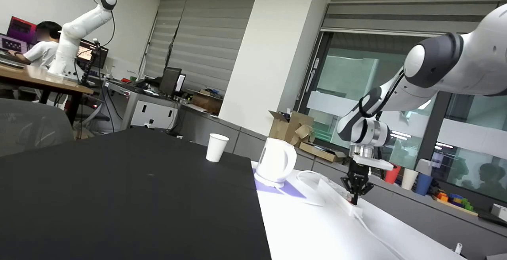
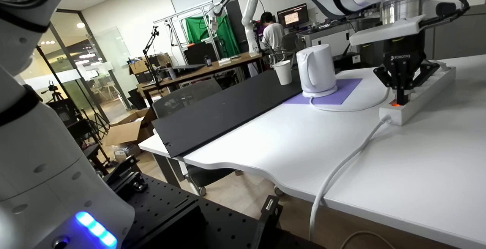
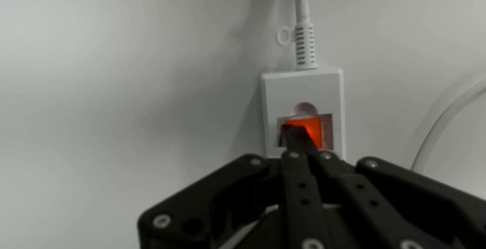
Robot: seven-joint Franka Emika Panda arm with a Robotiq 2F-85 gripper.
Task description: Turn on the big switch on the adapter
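Orange rocker switch (image 3: 314, 126) glows on white power strip (image 2: 425, 95); looks on. Robotiq gripper (image 2: 402, 98), closed tight, empty, sits at switch. Maybe only lifting off remains.

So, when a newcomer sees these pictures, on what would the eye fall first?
Most likely the switch, glowing orange-red in the wrist view near the cable end of the white adapter, partly hidden by the closed pincer. Next, perhaps the bright blue lights at the lower left of an exterior view, low on the white robot body. The white kettle on its purple sheet may also draw attention in both exterior views.
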